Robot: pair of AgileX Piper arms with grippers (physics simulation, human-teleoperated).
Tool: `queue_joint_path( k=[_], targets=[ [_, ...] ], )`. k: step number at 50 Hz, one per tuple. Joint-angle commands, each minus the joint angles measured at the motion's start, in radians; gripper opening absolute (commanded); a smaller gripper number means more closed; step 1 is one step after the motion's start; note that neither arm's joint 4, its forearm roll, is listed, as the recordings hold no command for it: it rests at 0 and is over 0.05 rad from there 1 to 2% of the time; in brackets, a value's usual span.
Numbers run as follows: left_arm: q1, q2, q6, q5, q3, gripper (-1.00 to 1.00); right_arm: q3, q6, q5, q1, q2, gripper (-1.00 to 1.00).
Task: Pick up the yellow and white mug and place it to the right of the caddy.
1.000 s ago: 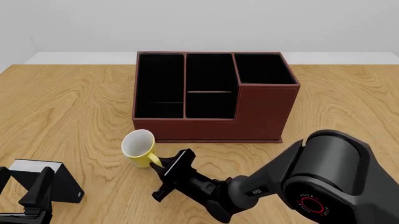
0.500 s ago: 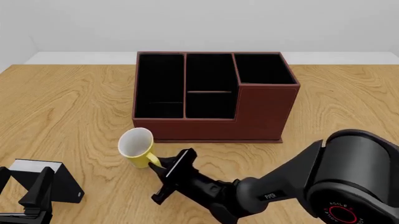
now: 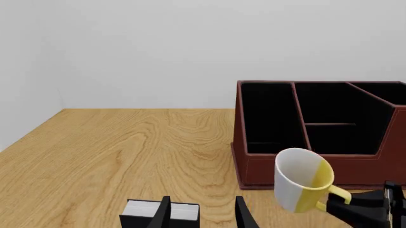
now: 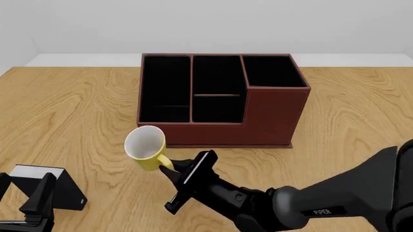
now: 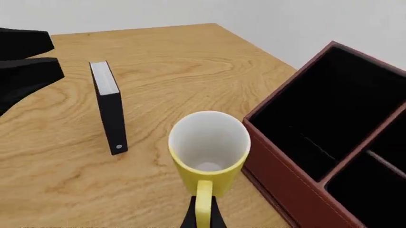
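**Mug held by its handle in front of the caddy**

Pale walls and a light wooden desk (image 4: 71, 106) form the setting, with the wood grain seen running across all three views. Toward the back of the desk the caddy (image 4: 271, 118) is placed, a large red-brown box with black compartments and one taller section along its right side. In the left wrist view the caddy (image 3: 250, 168) is seen from its front left corner, and in the right wrist view its wall (image 5: 285, 164) is seen just beside the mug.

The mug (image 4: 146, 147) is found in front of the caddy's left front corner, near it but not touching. It is tipped so that its white mouth is turned toward the camera in the front view, and its yellow handle is pointed toward the right gripper (image 4: 182, 173). In the left wrist view the mug (image 3: 303, 185) appears raised off the desk, tilted. The handle is pinched between the jaws of the right gripper, as shown in the right wrist view, where the mug (image 5: 209, 156) is seen from above its open mouth with the handle gripped at the lower edge.

At the near left of the desk a small black box with a white top (image 4: 55, 186) is seen. The left gripper (image 4: 32, 203) is held just beside this box, with its jaws spread apart and nothing between them.
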Motion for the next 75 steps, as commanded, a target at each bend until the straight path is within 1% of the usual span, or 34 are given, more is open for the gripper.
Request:
queue_joint_path(
  k=[1, 7, 14, 19, 30, 38, 50, 58, 66, 75],
  targets=[
    [0.0, 0.0, 0.0, 0.0, 0.0, 1.0, 0.072, -0.006, 0.012, 0.005, -0.115, -1.0],
    [0.0, 0.0, 0.0, 0.0, 0.0, 1.0, 0.11, -0.014, 0.022, 0.005, -0.174, -1.0],
    [0.0, 0.0, 0.0, 0.0, 0.0, 1.0, 0.153, -0.006, 0.028, -0.011, -0.236, -1.0],
    [0.0, 0.0, 0.0, 0.0, 0.0, 1.0, 0.178, -0.01, 0.037, -0.016, -0.281, -1.0],
    [0.0, 0.0, 0.0, 0.0, 0.0, 1.0, 0.245, -0.025, 0.086, -0.042, -0.427, -1.0],
    [0.0, 0.0, 0.0, 0.0, 0.0, 1.0, 0.272, -0.041, 0.122, -0.05, -0.51, -1.0],
    [0.0, 0.0, 0.0, 0.0, 0.0, 1.0, 0.309, -0.07, 0.229, -0.077, -0.687, -1.0],
    [0.0, 0.0, 0.0, 0.0, 0.0, 1.0, 0.328, -0.088, 0.278, -0.089, -0.767, -1.0],
    [0.0, 0.0, 0.0, 0.0, 0.0, 1.0, 0.334, -0.097, 0.351, -0.122, -0.864, -1.0],
    [0.0, 0.0, 0.0, 0.0, 0.0, 1.0, 0.338, -0.109, 0.412, -0.151, -0.949, -1.0]
  ],
)
